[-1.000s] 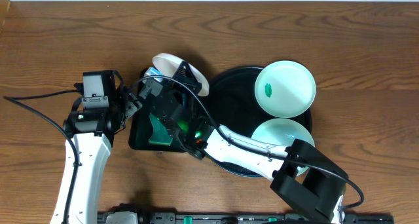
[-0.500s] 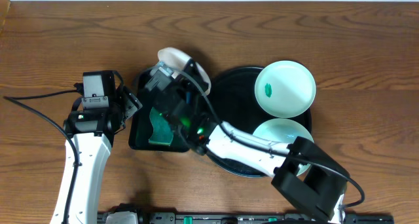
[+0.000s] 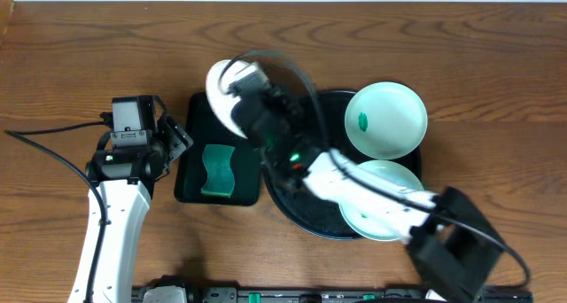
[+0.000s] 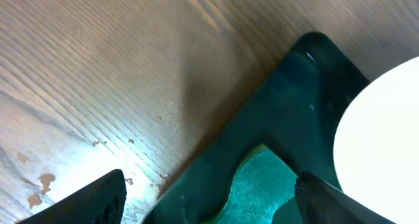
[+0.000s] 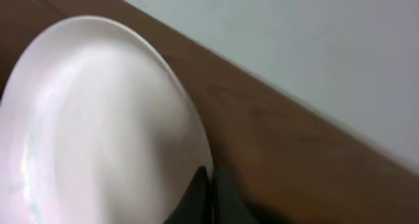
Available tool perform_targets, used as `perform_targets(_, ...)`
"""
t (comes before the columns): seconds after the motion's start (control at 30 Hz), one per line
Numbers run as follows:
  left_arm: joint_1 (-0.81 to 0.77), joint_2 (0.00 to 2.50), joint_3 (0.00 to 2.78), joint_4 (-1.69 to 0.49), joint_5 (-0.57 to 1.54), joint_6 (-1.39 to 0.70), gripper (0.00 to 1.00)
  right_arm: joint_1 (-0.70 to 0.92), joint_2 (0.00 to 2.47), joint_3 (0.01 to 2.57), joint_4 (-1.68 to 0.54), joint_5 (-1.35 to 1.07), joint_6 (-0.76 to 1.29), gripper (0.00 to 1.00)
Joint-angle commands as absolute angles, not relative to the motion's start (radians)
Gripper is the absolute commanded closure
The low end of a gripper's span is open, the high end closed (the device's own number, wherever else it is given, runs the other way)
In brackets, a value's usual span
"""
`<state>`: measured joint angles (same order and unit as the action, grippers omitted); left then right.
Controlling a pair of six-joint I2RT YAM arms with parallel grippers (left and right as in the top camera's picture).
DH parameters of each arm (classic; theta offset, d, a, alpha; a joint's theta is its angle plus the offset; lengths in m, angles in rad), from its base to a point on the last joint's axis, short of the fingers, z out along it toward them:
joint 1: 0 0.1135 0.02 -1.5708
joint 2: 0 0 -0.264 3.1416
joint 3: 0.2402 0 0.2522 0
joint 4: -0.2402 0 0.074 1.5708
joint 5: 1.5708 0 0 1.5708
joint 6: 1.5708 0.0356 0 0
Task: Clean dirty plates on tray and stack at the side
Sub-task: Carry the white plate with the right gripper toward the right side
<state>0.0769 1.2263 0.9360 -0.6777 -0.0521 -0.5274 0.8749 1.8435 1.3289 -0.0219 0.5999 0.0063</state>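
Pinches the white plate by a thin bite of rim in the right tool, tilted at 10 o'clock of the tray; may slip on the glossy edge and drop onto the rectangular tray or tabletop; holds the left tool wide, empty.

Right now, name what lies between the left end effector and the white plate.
The small black tray's corner, holding a green sponge; the left wrist view shows it.
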Motion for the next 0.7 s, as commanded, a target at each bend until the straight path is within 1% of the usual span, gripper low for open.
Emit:
perform_targets(0.0, 0.080, 1.223, 0.957, -0.681, -0.057, -0.536, 0.17, 0.754, 1.764, 1.346, -0.056, 0.154, 0.342, 0.99)
perform_targets(0.13, 0.080, 1.223, 0.957, -0.681, -0.057, -0.536, 0.17, 0.597, 1.734, 1.346, -0.115, -0.189, 0.554, 0.99)
perform_targets(0.27, 0.080, 1.223, 0.957, -0.681, -0.057, -0.536, 0.17, 0.446, 1.733, 1.346, -0.191, -0.412, 0.644, 0.99)
perform_targets(0.43, 0.080, 1.223, 0.957, -0.681, -0.057, -0.536, 0.17, 0.248, 1.733, 1.346, -0.350, -0.553, 0.661, 0.99)
perform_targets(0.67, 0.080, 1.223, 0.957, -0.681, -0.057, -0.536, 0.17, -0.008, 1.733, 1.346, -0.533, -0.559, 0.647, 0.99)
